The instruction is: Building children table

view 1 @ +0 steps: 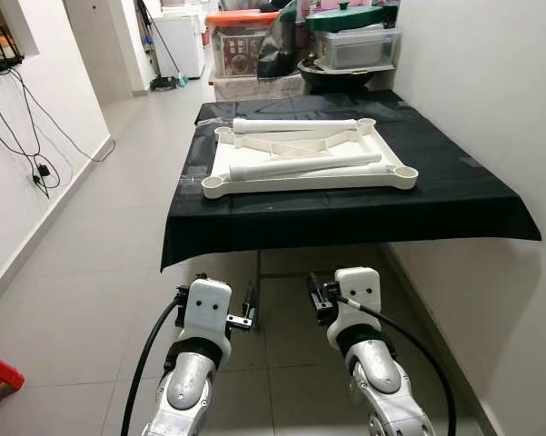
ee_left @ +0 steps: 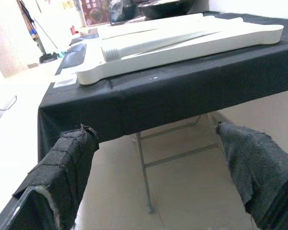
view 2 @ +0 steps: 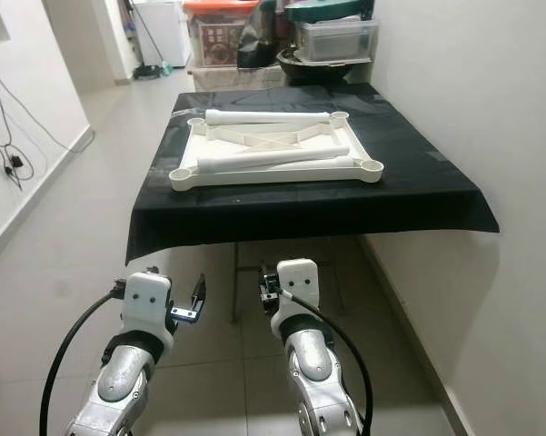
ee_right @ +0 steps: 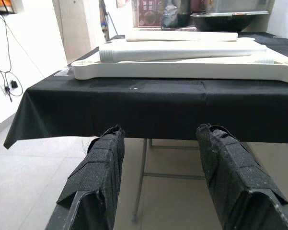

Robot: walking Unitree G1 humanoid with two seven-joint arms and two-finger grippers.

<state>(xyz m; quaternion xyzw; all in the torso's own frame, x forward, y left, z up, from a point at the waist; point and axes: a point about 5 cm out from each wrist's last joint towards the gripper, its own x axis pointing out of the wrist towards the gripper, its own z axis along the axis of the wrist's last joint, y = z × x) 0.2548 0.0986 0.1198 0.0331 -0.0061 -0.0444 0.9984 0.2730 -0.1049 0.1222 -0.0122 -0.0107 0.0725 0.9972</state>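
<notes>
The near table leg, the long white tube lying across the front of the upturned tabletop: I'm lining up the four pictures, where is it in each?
Left eye: near table leg, centre, upper half.
Right eye: left of centre, upper half.
Left wrist: top, centre to right.
Right wrist: upper middle.
Shared landmark: black tablecloth.

You see the white tabletop [view 2: 274, 156] upside down on the black-draped worktop [view 2: 418, 195], leg tubes [view 2: 271, 158] lying across it.
</notes>
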